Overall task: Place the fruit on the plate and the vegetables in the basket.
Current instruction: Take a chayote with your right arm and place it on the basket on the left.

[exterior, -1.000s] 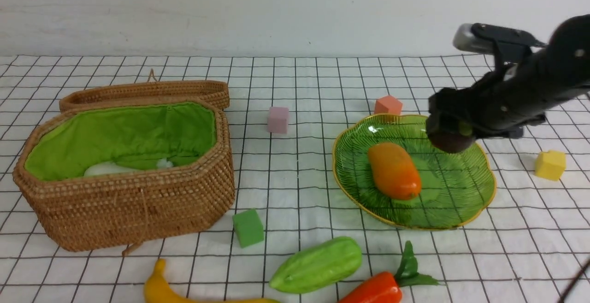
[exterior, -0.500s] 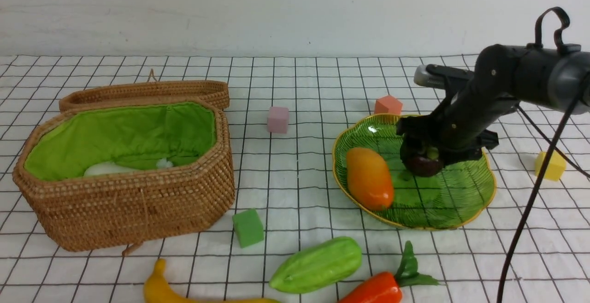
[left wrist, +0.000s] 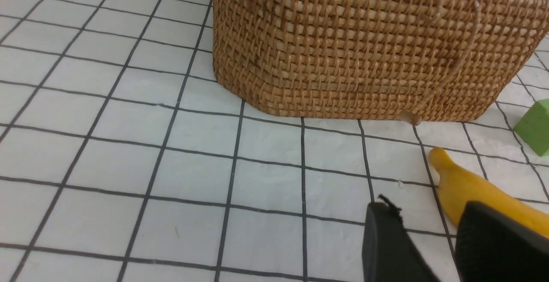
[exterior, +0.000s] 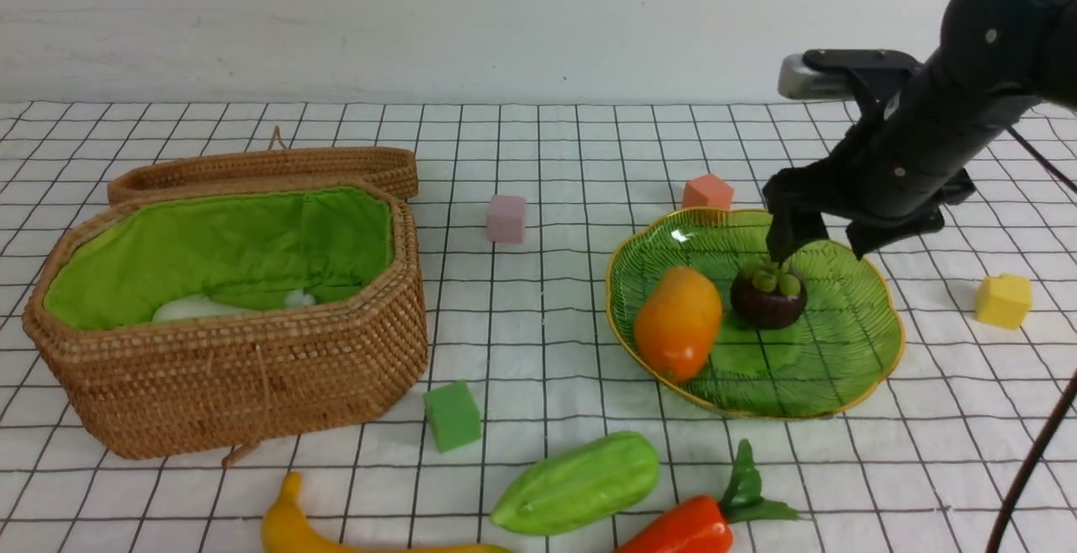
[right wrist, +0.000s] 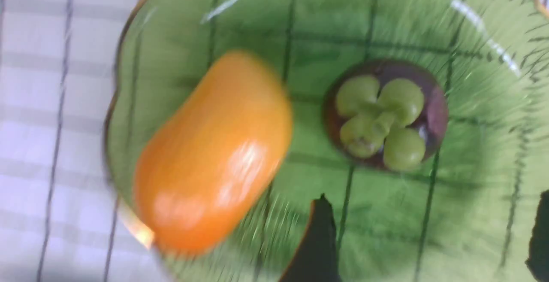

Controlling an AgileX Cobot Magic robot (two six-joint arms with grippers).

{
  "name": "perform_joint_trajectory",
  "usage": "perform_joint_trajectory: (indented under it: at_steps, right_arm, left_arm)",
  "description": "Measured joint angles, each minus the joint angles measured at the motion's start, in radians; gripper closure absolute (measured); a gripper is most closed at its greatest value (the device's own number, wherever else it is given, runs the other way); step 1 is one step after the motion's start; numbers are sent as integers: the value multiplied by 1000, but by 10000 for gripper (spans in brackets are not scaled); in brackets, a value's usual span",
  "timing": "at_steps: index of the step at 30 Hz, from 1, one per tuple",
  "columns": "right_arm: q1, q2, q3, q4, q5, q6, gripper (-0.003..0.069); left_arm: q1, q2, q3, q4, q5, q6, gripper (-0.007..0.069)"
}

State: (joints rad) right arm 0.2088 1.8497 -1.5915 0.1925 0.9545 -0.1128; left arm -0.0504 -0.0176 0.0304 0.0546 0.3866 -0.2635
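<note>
Right claw (exterior: 823,248), spread wide & empty, is held just above the mangosteen (exterior: 767,296), which is seated on the plate (exterior: 841,351) w/ the mango (exterior: 677,321) at its 9 o'clock; left claw (left wrist: 446,247) is seen narrowly parted beside the banana (left wrist: 467,187).

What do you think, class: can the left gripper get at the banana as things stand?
Probably yes. The banana lies bare on the cloth just past the left gripper, whose fingers stand apart. Nothing covers it; the basket stands clear behind and the green cube off to one side.
</note>
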Motion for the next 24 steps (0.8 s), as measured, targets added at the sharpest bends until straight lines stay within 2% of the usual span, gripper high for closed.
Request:
perform_joint_trajectory:
  at_steps: [5,10,13,16,18,24]
  right_arm:
    - [154,-72,-1,231,162,-409,97]
    - [338,-45,-2,219,265,-918,106]
    - [409,-8,-2,184,265,-985,106]
    - [446,30,-2,133,248,-991,106]
    - [480,88,-2,56,220,-997,106]
    - [501,208,-8,-6,130,-987,106]
  left_arm:
    - [0,0,0,0,0,0,386]
    - [0,0,0,0,0,0,386]
    - [0,0,0,0,0,0,386]
    - [0,0,0,0,0,0,386]
    - [0,0,0,0,0,0,386]
    - [0,0,0,0,0,0,386]
